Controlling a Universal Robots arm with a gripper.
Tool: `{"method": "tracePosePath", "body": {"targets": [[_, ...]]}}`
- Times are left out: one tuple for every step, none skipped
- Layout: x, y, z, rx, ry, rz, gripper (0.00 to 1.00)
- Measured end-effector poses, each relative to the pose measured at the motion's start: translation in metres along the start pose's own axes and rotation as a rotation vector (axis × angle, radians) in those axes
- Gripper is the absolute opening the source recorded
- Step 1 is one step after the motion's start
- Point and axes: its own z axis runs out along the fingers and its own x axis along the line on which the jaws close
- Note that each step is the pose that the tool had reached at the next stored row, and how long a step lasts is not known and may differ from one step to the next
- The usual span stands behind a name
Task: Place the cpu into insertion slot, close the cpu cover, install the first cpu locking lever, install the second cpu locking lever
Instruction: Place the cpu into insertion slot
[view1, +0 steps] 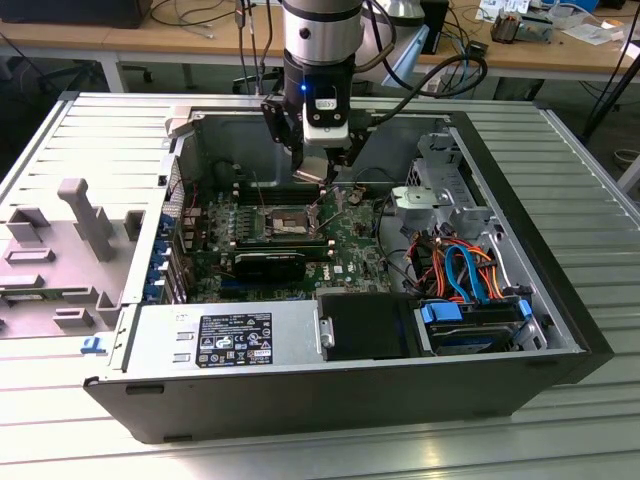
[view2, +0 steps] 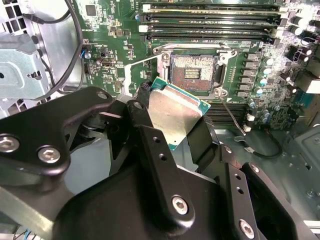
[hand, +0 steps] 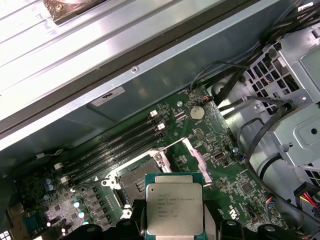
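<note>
1. Second wrist view: jaws clamped on cpu (view2: 176, 116) edges. Chip tilted, above and clear of insertion slot (view2: 194, 71); contacts exposed.
2. First wrist view: cpu cover (hand: 196, 159) standing open beside slot.
3. Exterior view: arm (view1: 320, 40) over open pc case (view1: 300, 390), on slatted metal table (view1: 570, 160) w/ wooden desks (view1: 150, 40) behind.

The cpu (view2: 177, 117) is held between the jaws above the insertion slot (view2: 194, 72), apart from it. Memory slots (view2: 210, 22) are set just beside that slot, inside the case (view1: 350, 390) laid on the bench (view1: 60, 440).
</note>
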Motion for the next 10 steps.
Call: {"method": "tracePosePath", "body": {"targets": [[0.0000,0.0000,0.0000,0.0000,-0.0002,0.001,0.55],[0.0000,0.0000,0.0000,-0.0001,-0.0003,0.003,0.55],[0.0000,0.0000,0.0000,-0.0001,-0.0004,0.004,0.55],[0.0000,0.0000,0.0000,-0.0001,-0.0005,0.005,0.55],[0.0000,0.0000,0.0001,-0.0001,-0.0007,0.008,0.55],[0.0000,0.0000,0.0001,-0.0001,-0.0009,0.009,0.55],[0.0000,0.0000,0.0001,-0.0001,-0.0010,0.011,0.55],[0.0000,0.0000,0.0001,-0.0002,-0.0011,0.012,0.55],[0.0000,0.0000,0.0001,-0.0002,-0.0012,0.013,0.55],[0.0000,0.0000,0.0001,-0.0002,-0.0015,0.016,0.55]]}}
